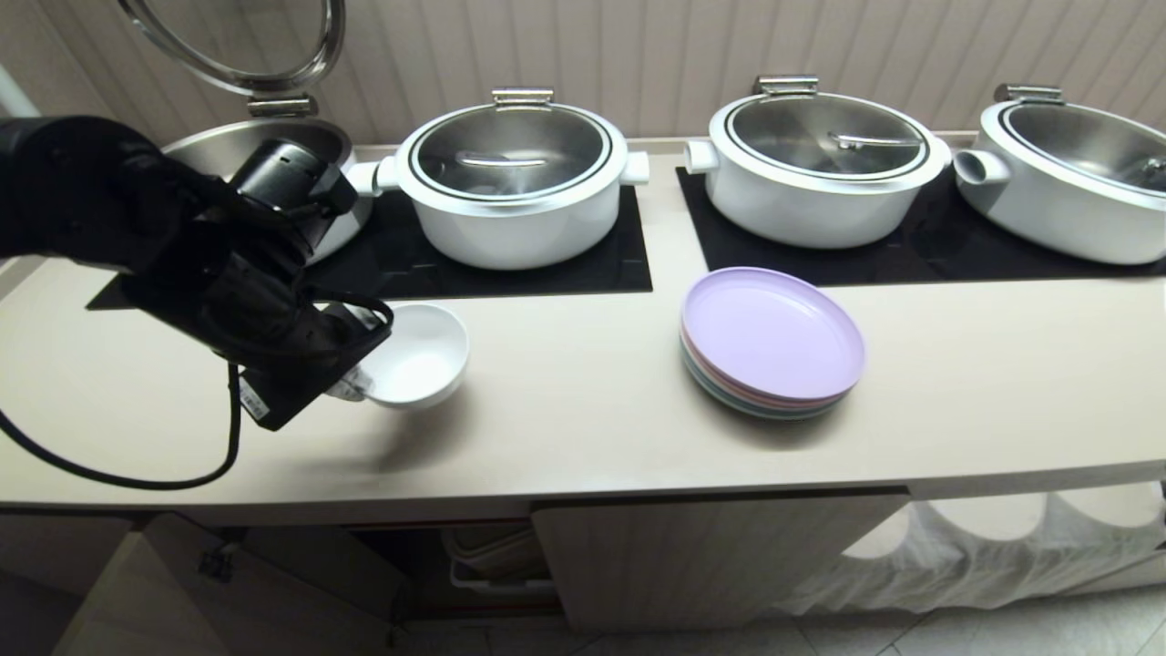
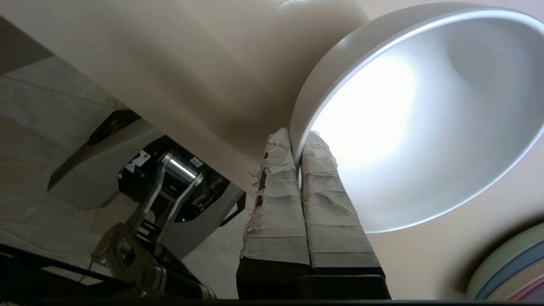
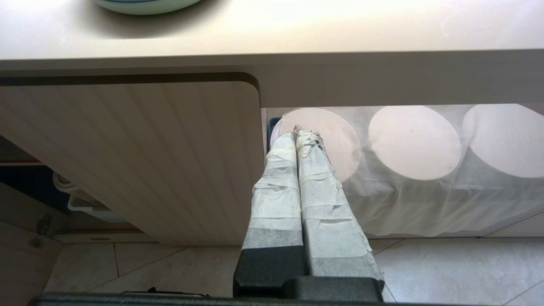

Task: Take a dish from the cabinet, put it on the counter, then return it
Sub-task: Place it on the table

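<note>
While the left hand (image 2: 298, 144) sits over the front-left part of the desk (image 1: 583, 428), its two taped fingers (image 2: 323, 199) are pinched shut on the rim of the bowl (image 1: 414, 353), one finger inside the rim and one outside. From the wrist cam the bowl (image 2: 425, 119) is tilted, opening facing the camera, w/ the desk surface behind it. In the head view the bowl hangs at the tip of the black left arm, just in front of the left black hob panel (image 1: 510, 264); can't tell whether its foot touches the desk, though a soft shadow lies under it.

Right hand (image 3: 296, 135) is parked low in front of the cabinet (image 3: 140, 153), below the desk edge, fingers pressed together w/ nothing between them. It points at a white cloth (image 3: 425, 191) covering round shapes beside the fluted door.

Stack of pastel plates (image 1: 772, 342), lilac on top, sits on the desk well to the right of the bowl. Behind, three lidded white pots (image 1: 515, 182) stand on the hobs, plus one more at far left w/ its lid (image 1: 237, 41) raised. Cabinet door at lower left stands open (image 1: 137, 592).
</note>
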Controlling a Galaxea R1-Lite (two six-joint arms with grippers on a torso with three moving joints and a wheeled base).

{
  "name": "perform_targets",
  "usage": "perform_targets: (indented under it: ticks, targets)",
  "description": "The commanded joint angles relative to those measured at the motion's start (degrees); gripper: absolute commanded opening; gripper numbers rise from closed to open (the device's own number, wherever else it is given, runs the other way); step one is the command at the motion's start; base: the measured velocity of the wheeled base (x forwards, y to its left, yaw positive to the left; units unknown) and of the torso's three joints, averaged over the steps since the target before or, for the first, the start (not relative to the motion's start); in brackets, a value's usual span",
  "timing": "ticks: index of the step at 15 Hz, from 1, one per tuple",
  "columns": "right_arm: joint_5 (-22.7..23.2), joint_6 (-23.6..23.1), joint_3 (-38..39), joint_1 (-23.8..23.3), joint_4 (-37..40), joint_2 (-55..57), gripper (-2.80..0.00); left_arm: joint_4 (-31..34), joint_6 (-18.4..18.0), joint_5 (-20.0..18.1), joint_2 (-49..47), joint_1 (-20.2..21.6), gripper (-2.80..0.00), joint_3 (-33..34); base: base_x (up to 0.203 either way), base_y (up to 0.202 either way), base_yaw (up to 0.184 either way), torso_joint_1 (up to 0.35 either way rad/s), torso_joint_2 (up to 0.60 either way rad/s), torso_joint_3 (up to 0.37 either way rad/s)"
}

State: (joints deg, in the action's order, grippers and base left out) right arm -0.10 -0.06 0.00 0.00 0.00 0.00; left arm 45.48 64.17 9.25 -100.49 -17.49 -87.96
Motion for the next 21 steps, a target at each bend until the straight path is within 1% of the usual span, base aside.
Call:
perform_targets:
  ticks: [1,3,8,15,21]
  targets:
    - [0.09,-0.03,0.00,0.00,0.00,0.00,-2.80,1.35,1.56,-0.10,0.12,-0.26,-2.80,-0.03,0.000,0.000,0.000,0.000,0.00,0.000]
    - [0.01,-0.03,0.00,0.00,0.00,0.00,-2.80,1.99,2.36,-0.90,0.03,-0.44,-2.80,0.42,0.000,0.000,0.000,0.000,0.00,0.000]
    - [0.01,-0.03,0.00,0.00,0.00,0.00,-2.80,1.89,2.36,-1.17,-1.37,-1.57,-2.80,0.07,0.000,0.000,0.000,0.000,0.00,0.000]
    - [0.01,-0.03,0.00,0.00,0.00,0.00,-2.80,1.63,2.59,-1.08,-3.78,-4.97,-2.80,-0.11,0.000,0.000,0.000,0.000,0.00,0.000]
    - [0.01,-0.03,0.00,0.00,0.00,0.00,-2.80,1.63,3.68,-1.08,-4.81,-5.27,-2.80,-0.90,0.000,0.000,0.000,0.000,0.00,0.000]
